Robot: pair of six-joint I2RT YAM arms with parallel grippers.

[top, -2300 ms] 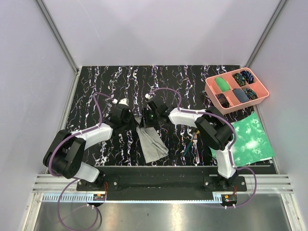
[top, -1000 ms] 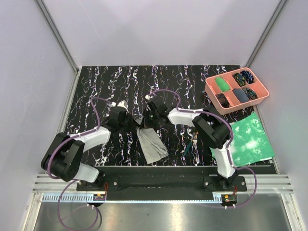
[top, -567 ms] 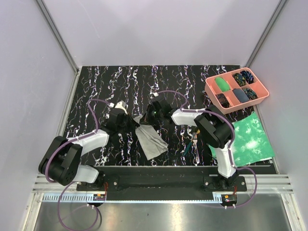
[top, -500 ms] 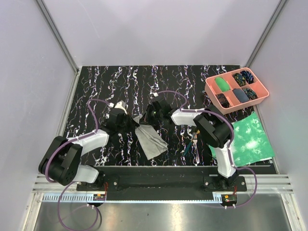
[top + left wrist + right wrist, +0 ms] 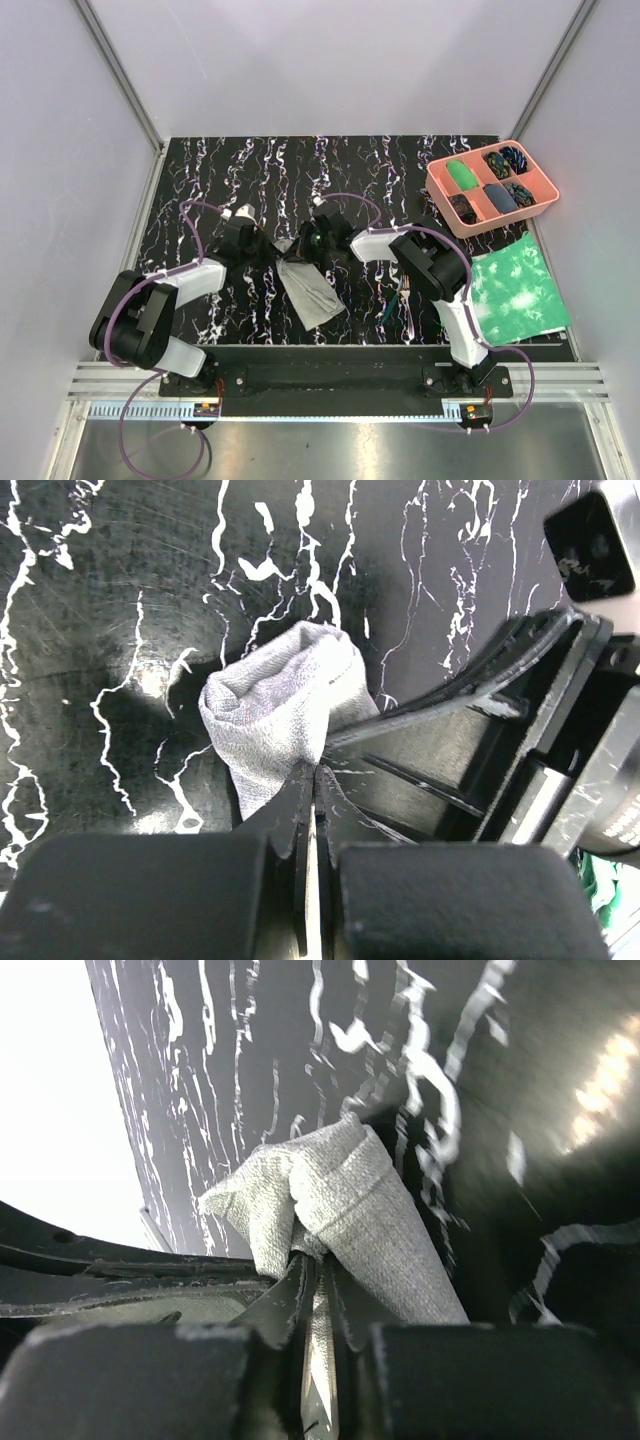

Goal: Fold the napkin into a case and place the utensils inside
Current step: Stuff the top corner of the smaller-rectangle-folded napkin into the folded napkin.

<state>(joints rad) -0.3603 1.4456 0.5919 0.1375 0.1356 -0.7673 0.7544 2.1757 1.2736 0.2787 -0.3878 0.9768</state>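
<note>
your left fingers [image 5: 292,815] and right fingers [image 5: 288,1300] each pinch the far end of the soft grey cloth napkin [image 5: 312,292], part folded on the black surface [image 5: 200,180]. the small metal utensils [image 5: 401,298] lie beside it, not in yet.

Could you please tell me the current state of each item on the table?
napkin: folded, far end pinched
left tool: shut on the napkin
right tool: shut on the napkin
utensils: lying loose, outside the napkin
pink tray: compartments filled
green-and-white sheet: flat
</note>
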